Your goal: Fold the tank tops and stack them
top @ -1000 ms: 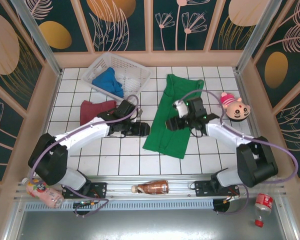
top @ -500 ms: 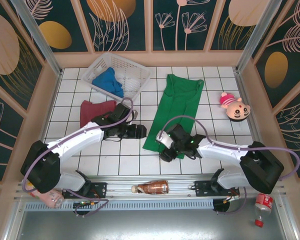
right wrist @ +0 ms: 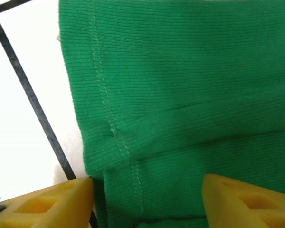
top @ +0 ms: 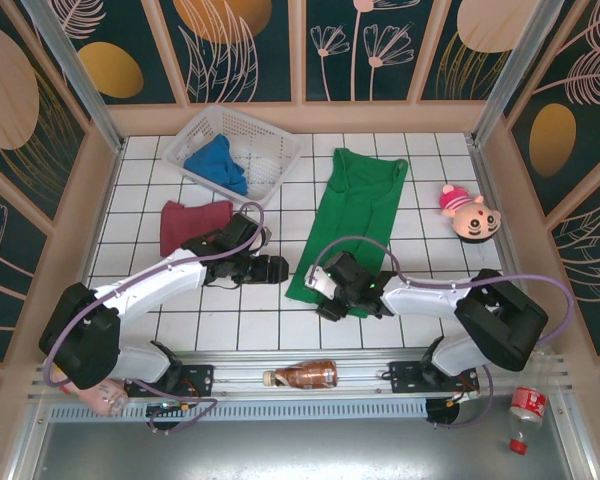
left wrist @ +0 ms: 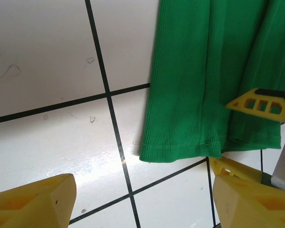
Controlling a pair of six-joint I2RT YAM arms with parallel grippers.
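Green tank top (top: 355, 225) lies stretched flat. The middle of its near hem sits right between the 2 fingers of the right gripper (right wrist: 147, 199), which stand apart astride a small fold, nothing pinched. Left gripper (left wrist: 142, 204) gapes wide, with the hem's left corner just ahead of its fingertips. Behind the left fingers is the maroon tank top (top: 193, 222), and further back the blue tank top (top: 217, 163) sits in the white basket (top: 270, 150).

The green tank top (right wrist: 190, 85) lies on the white tiled table (right wrist: 19, 95), its stitched hem beside a black grout line (right wrist: 33, 99). A small fold crosses the hem. The right gripper (right wrist: 147, 209) holds its yellow fingertips (right wrist: 42, 204) wide apart, one at the cloth's edge and one over the cloth.
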